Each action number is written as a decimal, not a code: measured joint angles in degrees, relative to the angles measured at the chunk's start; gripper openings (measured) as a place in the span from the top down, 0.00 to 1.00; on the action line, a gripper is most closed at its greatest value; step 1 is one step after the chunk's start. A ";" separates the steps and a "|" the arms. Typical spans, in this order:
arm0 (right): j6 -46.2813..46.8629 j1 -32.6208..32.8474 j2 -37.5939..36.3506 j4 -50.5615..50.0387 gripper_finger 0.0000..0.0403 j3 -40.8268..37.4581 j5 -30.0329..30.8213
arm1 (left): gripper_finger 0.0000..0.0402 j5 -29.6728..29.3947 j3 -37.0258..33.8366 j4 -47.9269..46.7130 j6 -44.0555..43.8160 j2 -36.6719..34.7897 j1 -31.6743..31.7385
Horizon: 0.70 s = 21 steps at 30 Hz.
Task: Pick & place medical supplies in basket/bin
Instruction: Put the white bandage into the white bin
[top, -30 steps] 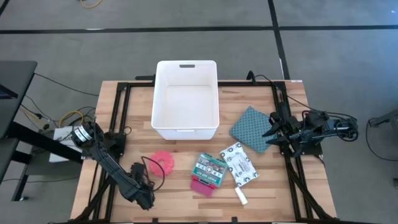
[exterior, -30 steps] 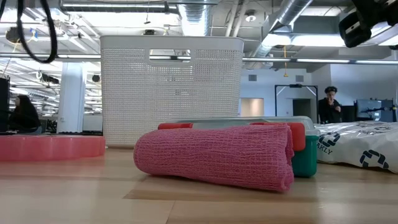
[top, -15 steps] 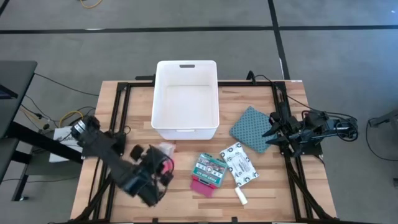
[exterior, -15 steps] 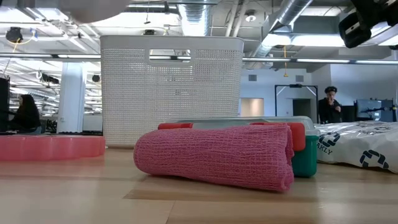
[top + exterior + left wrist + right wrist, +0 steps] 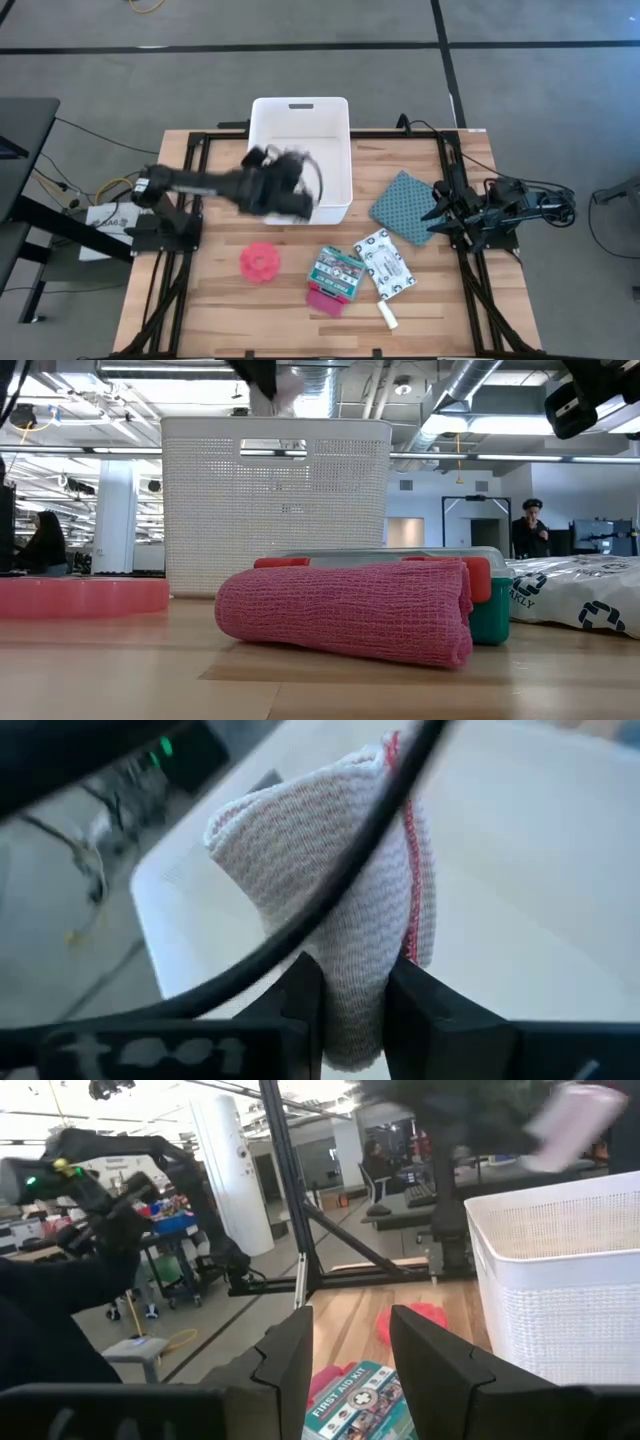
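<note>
**Bandage roll over the tub: where it could slip**

Going from the left side of the table to the right, seen from above.

The left gripper hangs over the near left part of the white tub, about at 11 o'clock from the table's middle. In the left wrist view its two fingers are closed narrow on a white bandage roll with a red stitched edge, and the pale floor of the tub lies behind it. The fingers hold only the lower end of the roll (the cloth looks soft and folded), so I judge it may slide out early. The gripper is near the tub's front wall, so a release too soon could drop the roll on the rim, and it could bounce back to the table. A black cable crosses in front of the roll in the wrist view; it might catch the cloth.

On the table, at about 7 o'clock, the pink spiky disc lies alone. At 6 o'clock the green first aid packet lies just behind the magenta piece; lifting one could drag the other. Just beside, the white patterned pouch and a small white tube lie near the table's front edge, and the tube may roll off if pushed.

At 3 o'clock the right gripper waits at the table's edge beside the teal dotted cloth, with its fingers apart and empty.
</note>
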 joint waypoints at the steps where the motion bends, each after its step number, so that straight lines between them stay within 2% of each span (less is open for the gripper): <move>1: 0.00 0.00 0.00 0.01 0.68 0.00 0.00 | 0.87 2.68 -0.01 1.92 2.68 0.03 2.71; 6: -0.01 0.00 0.00 0.03 0.68 0.00 0.00 | 0.87 19.15 -3.53 15.17 13.42 0.46 14.83; 10: 0.00 0.00 0.00 0.02 0.68 0.00 0.00 | 0.87 31.76 -8.45 25.72 15.57 0.46 22.13; 12: 0.00 0.01 0.00 0.01 0.68 0.00 0.00 | 0.87 35.91 -12.12 29.67 15.61 0.44 24.51; 17: 0.00 0.01 0.00 0.00 0.68 0.00 0.00 | 0.87 39.14 -22.02 35.72 17.45 0.44 27.73; 21: -3.33 0.00 0.00 0.11 0.68 0.00 0.02 | 0.84 39.15 -24.61 36.94 20.79 0.46 29.73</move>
